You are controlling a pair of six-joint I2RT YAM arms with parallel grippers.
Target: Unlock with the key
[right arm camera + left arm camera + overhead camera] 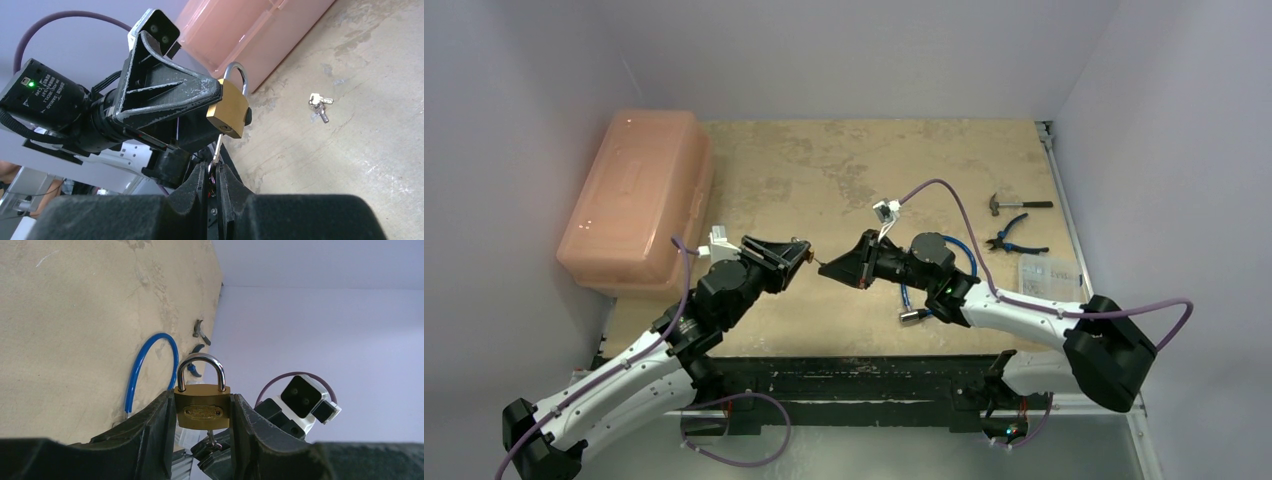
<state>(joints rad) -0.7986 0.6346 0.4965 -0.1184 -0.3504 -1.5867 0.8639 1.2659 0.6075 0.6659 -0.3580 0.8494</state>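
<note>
Left gripper (795,254) clamps padlock (202,411) by body flanks, mid-table, likely rigid and slick; right gripper (214,175) pinches thin key (218,144) - not yet inserted.

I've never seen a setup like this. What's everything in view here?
Padlock: one, brass, clamped in the left jaws.
Key: one, silver, pinched in the right jaws, tip at the padlock's underside.
Spare keys: small bunch, silver, lying on the table.
Storage box: one, pink, table's far left.
Hammer: one, dark, far right.
Pliers: one, blue handles, beside the hammer.
Clear case: one, near the pliers.
Cable: one, blue, looped by the right arm.
Table: one, tan.
Left arm, right arm: two, black and white, near edge.
</note>
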